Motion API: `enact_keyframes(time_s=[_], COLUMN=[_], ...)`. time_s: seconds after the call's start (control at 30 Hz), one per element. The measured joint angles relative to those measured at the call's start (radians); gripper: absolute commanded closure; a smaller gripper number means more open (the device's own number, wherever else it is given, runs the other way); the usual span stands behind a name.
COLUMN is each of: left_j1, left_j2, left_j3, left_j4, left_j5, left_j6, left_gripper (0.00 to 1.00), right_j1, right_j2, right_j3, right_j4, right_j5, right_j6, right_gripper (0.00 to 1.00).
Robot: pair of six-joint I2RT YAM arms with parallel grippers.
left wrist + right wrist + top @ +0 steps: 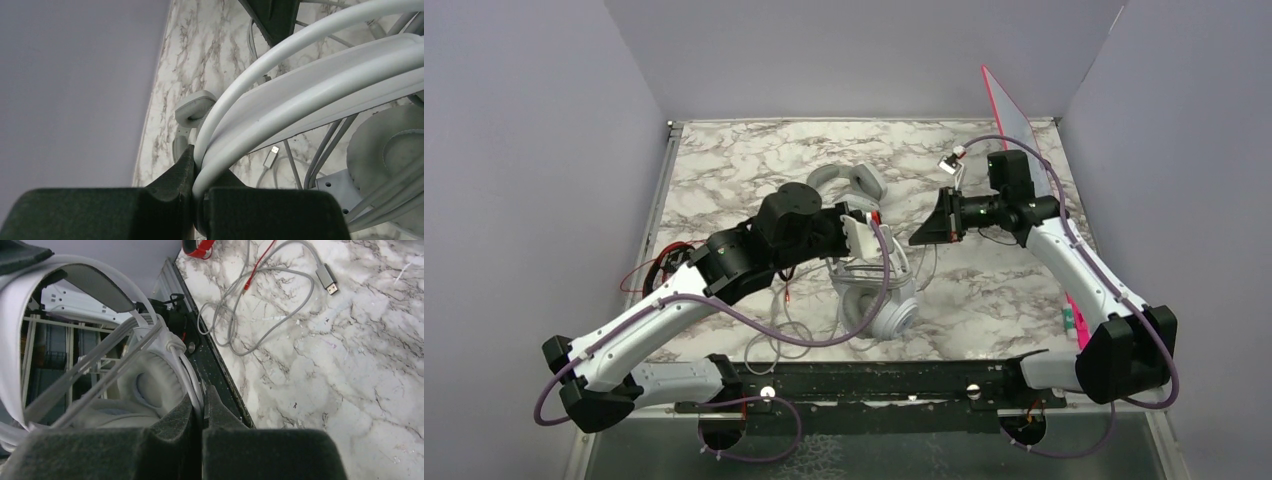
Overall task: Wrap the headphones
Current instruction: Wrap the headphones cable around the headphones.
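While the white-silver headset (891,316) is being held up over the middle of the bench (1004,290), its headband (310,85) is being clamped by the left gripper (196,176) — jaws pressed onto it. Its thin grey cable (186,369) is being pinched by the right gripper (202,407). The light grey headset (849,180) is lying toward the back edge — the red-and-black one (669,262) at the left edge.

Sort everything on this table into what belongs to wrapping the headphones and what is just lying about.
Job:
- white-silver headset, clamped in the left gripper
- its thin cable, pinched in the right gripper
- light grey headset
- red-and-black headset

Lying about:
- pink-edged sheet by the right wall
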Motion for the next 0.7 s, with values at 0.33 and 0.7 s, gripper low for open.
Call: enact_keyframes(time_s=[0.33,0.7], left_j1=[-0.080,-0.105], left_j2=[0.043,0.134], left_j3=[-0.095,-0.172], left_j4=[0.111,0.161], left_j5=[-0.265,-0.340], left_j6=[0.071,-0.031], left_gripper=[1.00,1.00], right_j1=[0.000,0.000], right_j2=[-0.004,-0.006], right_j3=[0.058,0.008], right_j4=[-0.218,-0.282], right_j5=[0.057,0.081], right_j6=[-0.024,0.042], right_gripper=[0.99,0.99])
